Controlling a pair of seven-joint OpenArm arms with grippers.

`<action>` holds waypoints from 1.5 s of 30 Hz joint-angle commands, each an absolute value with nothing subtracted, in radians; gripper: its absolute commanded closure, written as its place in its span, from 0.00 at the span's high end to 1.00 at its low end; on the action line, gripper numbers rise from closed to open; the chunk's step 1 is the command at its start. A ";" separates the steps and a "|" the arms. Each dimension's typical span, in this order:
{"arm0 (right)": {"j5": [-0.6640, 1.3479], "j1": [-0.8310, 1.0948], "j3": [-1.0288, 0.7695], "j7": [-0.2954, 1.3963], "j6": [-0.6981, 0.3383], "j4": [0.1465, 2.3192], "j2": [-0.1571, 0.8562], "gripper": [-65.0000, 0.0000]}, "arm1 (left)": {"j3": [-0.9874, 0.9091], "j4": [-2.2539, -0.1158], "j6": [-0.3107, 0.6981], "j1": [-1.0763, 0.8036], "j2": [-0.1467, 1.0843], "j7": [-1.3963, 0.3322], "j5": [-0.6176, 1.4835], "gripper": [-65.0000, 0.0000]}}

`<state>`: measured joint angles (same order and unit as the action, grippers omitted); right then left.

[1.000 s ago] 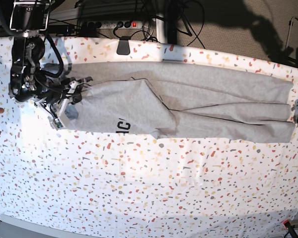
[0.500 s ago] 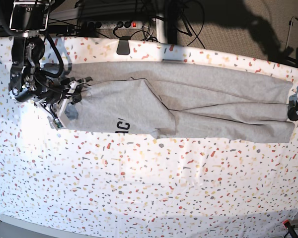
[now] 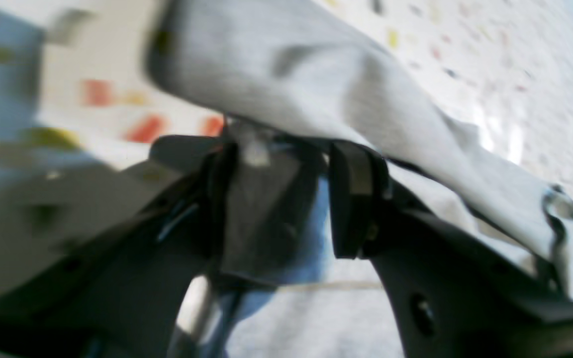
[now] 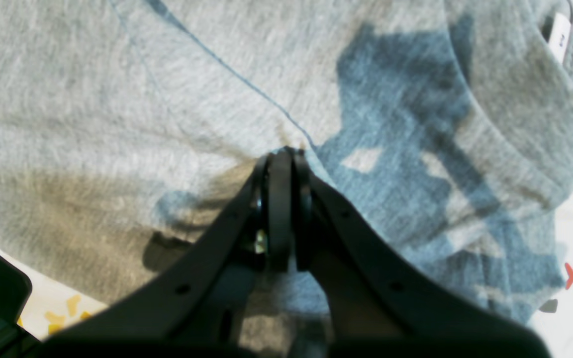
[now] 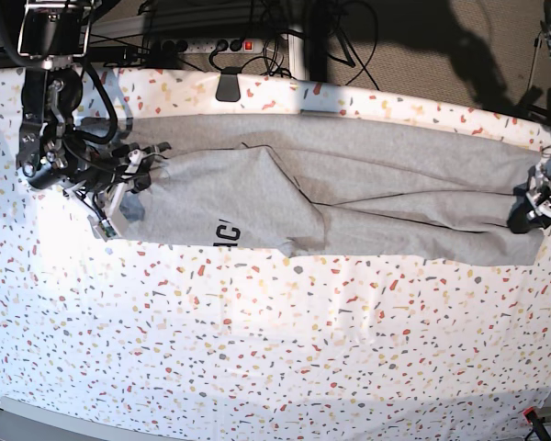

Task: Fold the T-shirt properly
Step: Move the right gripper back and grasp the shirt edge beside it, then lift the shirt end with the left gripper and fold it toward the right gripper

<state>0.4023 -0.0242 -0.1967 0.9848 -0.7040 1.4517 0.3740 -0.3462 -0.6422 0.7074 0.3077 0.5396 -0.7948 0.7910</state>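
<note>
The grey T-shirt lies stretched across the speckled table, folded lengthwise, with black lettering showing at its front edge. My right gripper rests at the collar end on the left. In the right wrist view it is shut, pinching the shirt's fabric where the wrinkles meet; the collar label shows at the upper right. At the hem end on the right is my left gripper. The blurred left wrist view shows it with jaws apart, the shirt's edge draped over the fingertips.
The table's speckled cloth stretches wide in front of the shirt. A black clamp sits on the back edge, with a power strip and cables behind it. The right arm's body stands over the left end.
My left gripper has come in from the table's right edge onto the shirt's hem corner. The right gripper and the shirt have stayed still.
</note>
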 commanded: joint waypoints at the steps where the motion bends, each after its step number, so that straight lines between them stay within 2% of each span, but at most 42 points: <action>1: 0.400 -0.036 -0.203 0.987 -0.698 1.461 0.388 0.00 | -0.345 -0.647 0.698 0.316 0.546 -0.857 0.768 0.44; 8: 0.401 -0.038 -0.203 0.987 -0.698 1.461 0.388 0.00 | -0.345 -0.647 0.698 0.316 0.540 -0.901 0.768 0.42; 16: 0.401 -0.038 -0.203 0.987 -0.698 1.461 0.388 0.00 | -0.345 -0.647 0.698 0.316 0.540 -0.927 0.768 0.00; 22: 0.451 -0.038 -0.204 0.987 -0.698 1.480 0.391 0.00 | -0.345 -0.647 0.698 0.316 0.549 -0.860 0.768 0.00; 32: 0.616 -0.038 -0.305 1.050 -0.698 1.742 0.402 0.00 | -0.345 -0.647 0.698 0.316 0.639 -0.698 0.834 0.00; 37: 0.640 -0.038 -0.323 1.080 -0.698 1.747 0.401 0.00 | -0.345 -0.647 0.698 0.318 0.701 -0.695 0.946 0.00; 41: 0.641 -0.038 -0.323 1.081 -0.698 1.747 0.401 0.00 | -0.345 -0.647 0.698 0.318 0.714 -0.696 0.955 0.00; 45: 0.675 -0.038 -0.323 1.082 -0.698 1.747 0.400 0.00 | -0.345 -0.648 0.698 0.318 0.713 -0.791 1.045 0.00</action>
